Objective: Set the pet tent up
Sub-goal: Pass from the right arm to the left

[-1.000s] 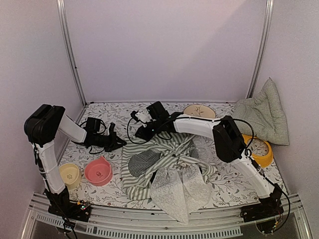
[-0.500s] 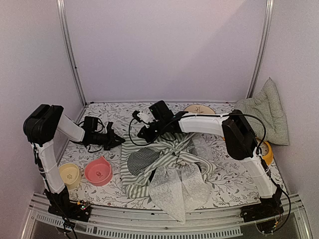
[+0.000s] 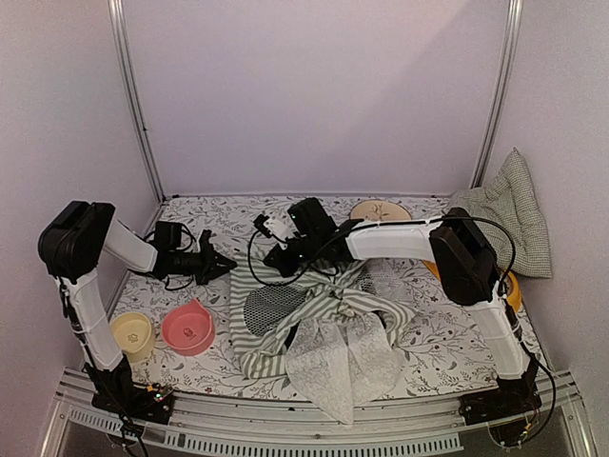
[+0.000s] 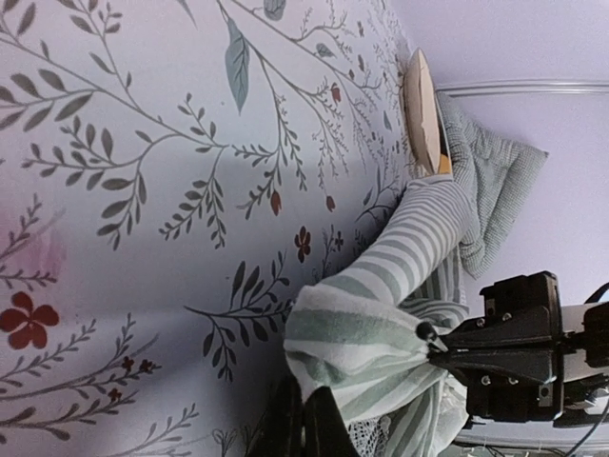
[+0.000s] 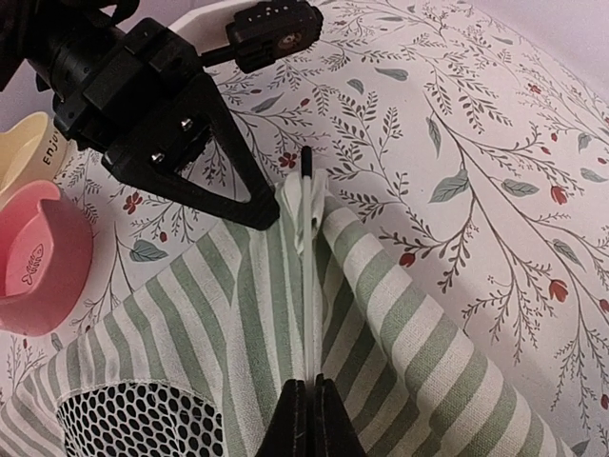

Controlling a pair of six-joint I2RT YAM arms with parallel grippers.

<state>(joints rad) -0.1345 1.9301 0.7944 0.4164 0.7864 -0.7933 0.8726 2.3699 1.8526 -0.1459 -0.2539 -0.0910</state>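
Note:
The pet tent lies collapsed mid-table, green-and-white striped, with its black mesh window and white lace curtain toward the front. My left gripper is shut on the tent's far-left corner; its fingers pinch the fabric. My right gripper is just to the right of it. It is shut on a thin white pole in front of the striped fabric, and the pole's black tip pokes out beside the left gripper.
A pink bowl and a yellow bowl sit front left. A wooden plate lies at the back, an orange bowl at the right. A checked cushion leans in the back right corner.
My right gripper has shut on the pole and has risen a little. The tent fabric has drawn tighter toward the left gripper, which stays shut.

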